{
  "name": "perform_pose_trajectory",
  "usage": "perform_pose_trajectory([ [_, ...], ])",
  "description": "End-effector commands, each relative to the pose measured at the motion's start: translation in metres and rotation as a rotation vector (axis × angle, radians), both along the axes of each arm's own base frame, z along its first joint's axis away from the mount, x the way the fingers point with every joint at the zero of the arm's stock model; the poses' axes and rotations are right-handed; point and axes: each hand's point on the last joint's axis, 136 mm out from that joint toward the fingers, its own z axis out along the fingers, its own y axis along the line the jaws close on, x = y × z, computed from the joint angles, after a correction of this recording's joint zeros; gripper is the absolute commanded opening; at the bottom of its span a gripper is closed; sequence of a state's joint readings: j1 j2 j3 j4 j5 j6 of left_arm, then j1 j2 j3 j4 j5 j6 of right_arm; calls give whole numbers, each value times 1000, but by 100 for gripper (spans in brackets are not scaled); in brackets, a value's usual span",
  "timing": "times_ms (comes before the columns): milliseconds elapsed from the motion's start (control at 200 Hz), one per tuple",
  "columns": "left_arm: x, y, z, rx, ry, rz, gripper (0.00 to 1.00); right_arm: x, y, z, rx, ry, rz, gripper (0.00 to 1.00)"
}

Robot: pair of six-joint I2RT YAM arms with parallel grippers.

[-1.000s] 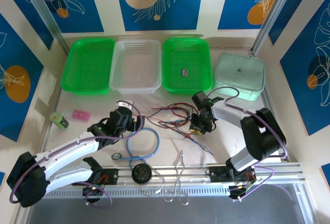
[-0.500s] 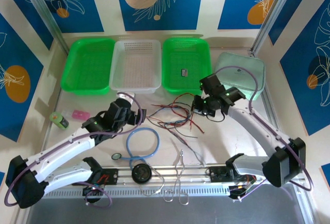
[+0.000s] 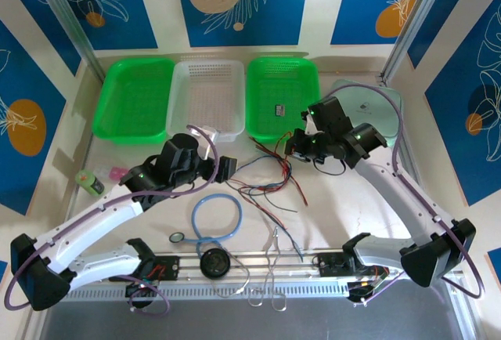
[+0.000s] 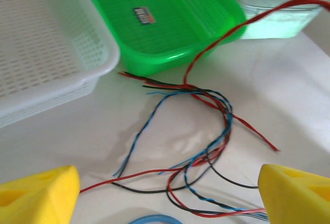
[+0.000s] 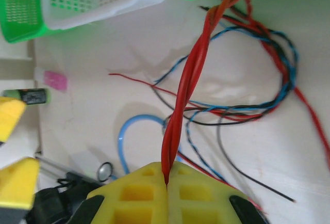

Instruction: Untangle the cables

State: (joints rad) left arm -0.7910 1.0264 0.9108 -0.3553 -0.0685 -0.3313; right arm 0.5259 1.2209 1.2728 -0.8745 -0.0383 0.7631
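Cables [image 3: 270,183] sit knotted mid desk [image 3: 329,215], toward its far edge; my right claw [image 5: 166,182] is clamped on the red strands [image 5: 188,79], my left claw [image 4: 167,193] gapes empty, so I should pin the knot before pulling slowly.

The cables [image 4: 196,89] wear smooth plastic insulation, the red ones faintly glossy. The green basket [image 4: 175,61] is shiny moulded plastic; the white basket [image 4: 51,97] is a duller, milky plastic mesh. The worktop [image 4: 289,100] looks smooth with a soft sheen. The right claw [image 5: 166,185] has matt yellow plastic fingers [image 5: 139,198].
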Motion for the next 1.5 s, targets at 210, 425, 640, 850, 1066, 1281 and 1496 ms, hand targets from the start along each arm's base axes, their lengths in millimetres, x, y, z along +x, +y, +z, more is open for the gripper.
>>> perform_pose_trajectory([
  [210,-22,-30,21,-108,8,-154,77,15,62,4,158,23,68,0],
  [425,-33,-43,17,-152,47,-215,65,22,78,3,172,28,84,0],
  [640,-38,-57,13,-186,77,-254,64,20,87,2,185,35,104,0],
  [850,-40,-78,1,-168,99,-287,59,19,87,3,183,31,110,0],
  [1066,-35,-84,-6,-162,110,-267,19,17,84,4,172,26,114,0],
  [1281,-34,-82,-5,-167,109,-255,1,16,82,4,166,25,111,0],
  [1496,-35,-81,-4,-173,115,-249,19,15,82,4,167,27,117,0],
])
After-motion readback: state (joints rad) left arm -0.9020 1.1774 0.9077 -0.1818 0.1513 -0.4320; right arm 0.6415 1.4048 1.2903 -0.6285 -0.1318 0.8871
